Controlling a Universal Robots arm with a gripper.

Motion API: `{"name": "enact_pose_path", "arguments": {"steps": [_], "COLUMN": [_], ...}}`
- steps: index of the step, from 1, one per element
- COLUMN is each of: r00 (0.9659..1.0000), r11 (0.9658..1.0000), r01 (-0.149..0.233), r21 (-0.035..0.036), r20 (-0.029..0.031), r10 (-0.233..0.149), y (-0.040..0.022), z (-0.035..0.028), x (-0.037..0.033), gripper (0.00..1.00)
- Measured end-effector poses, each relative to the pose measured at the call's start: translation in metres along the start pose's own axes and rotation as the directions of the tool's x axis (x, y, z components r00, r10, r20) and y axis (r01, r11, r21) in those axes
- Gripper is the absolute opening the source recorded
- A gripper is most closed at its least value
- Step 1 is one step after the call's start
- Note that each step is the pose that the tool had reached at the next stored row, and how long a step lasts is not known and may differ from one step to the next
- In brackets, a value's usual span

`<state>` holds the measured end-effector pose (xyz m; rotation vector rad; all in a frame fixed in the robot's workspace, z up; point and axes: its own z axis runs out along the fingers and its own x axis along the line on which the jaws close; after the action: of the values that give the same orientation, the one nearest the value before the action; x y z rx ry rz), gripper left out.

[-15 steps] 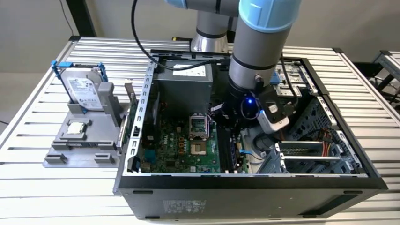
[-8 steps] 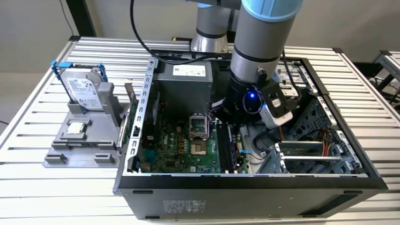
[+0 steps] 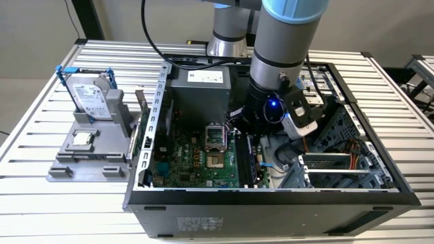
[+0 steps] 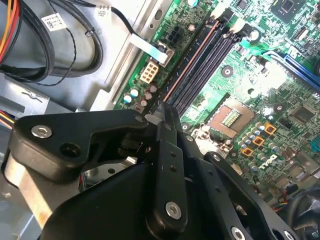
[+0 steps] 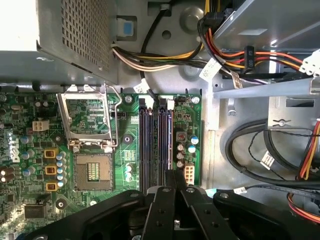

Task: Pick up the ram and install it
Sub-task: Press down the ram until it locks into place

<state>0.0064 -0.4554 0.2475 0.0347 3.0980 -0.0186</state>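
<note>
The arm [image 3: 285,46] reaches down into the open case [image 3: 271,195], which lies on a slatted table [image 3: 40,213]. The gripper [image 5: 175,176] hangs just over the black slots [image 5: 156,145] on the motherboard [image 3: 196,157]. In both wrist views its fingers [image 4: 161,111] are drawn together with almost no gap between them. I cannot tell if something thin is clamped there, because the tips cover that place. The slots [image 4: 200,60] run as long dark channels with white clips at their far end, and a ram module stands in one of them ahead of the gripper.

Beside the slots, toward the exterior view's left, is the open socket [image 5: 93,172] with its metal frame lifted. The grey power supply [image 3: 200,94] sits at the far end of the case, and bundles of coloured cables [image 5: 260,60] lie on the exterior view's right.

Well apart, at the exterior view's left, a grey holder [image 3: 88,157] carries a hard drive [image 3: 88,96] standing upright and a square processor [image 3: 83,138] lying flat.
</note>
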Motion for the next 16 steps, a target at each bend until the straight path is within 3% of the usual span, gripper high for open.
{"name": "enact_pose_path", "arguments": {"steps": [9, 13, 16], "r00": [1.0000, 0.9985, 0.9950], "r11": [1.0000, 0.9985, 0.9950], "r01": [0.003, 0.054, 0.100], "r21": [0.0008, -0.0013, -0.0030], "r20": [0.0001, 0.0007, 0.0014], "r10": [-0.003, -0.054, -0.100], "y": [0.0000, 0.0000, 0.0000], "z": [0.0000, 0.0000, 0.0000], "x": [-0.0001, -0.0001, -0.0001], "gripper": [0.00, 0.00, 0.00]}}
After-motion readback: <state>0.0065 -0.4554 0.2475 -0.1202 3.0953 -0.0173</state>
